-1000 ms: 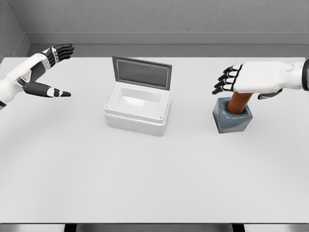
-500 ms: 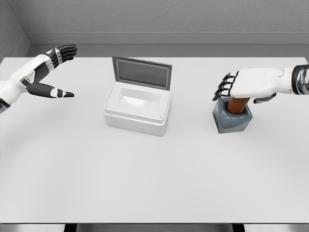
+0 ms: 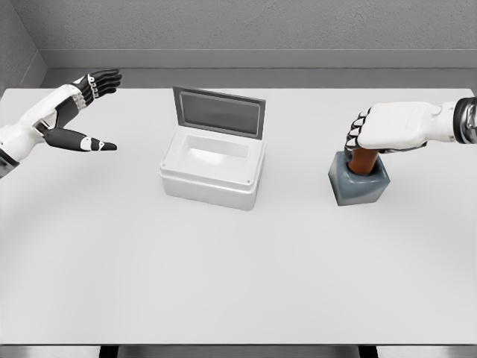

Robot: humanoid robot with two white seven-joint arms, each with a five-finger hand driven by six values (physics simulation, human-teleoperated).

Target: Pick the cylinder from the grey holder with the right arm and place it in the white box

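Observation:
A brown-orange cylinder (image 3: 363, 160) stands upright in the grey holder (image 3: 359, 186) on the right of the table. My right hand (image 3: 359, 138) sits over the cylinder's top with its fingers (image 3: 355, 133) curled down around it, hiding the upper end. The white box (image 3: 211, 179) stands at the table's centre, well left of the holder, with its grey lid (image 3: 218, 112) raised at the back and its inside empty. My left hand (image 3: 104, 112) hovers over the far left of the table, fingers spread and holding nothing.
The white table (image 3: 238, 268) stretches wide in front of the box and the holder. A grey wall (image 3: 246, 30) runs behind the table's far edge.
The right hand's fingers have gone from stretched out to curled around the cylinder's top, and the hand has dropped slightly. The left hand has barely shifted.

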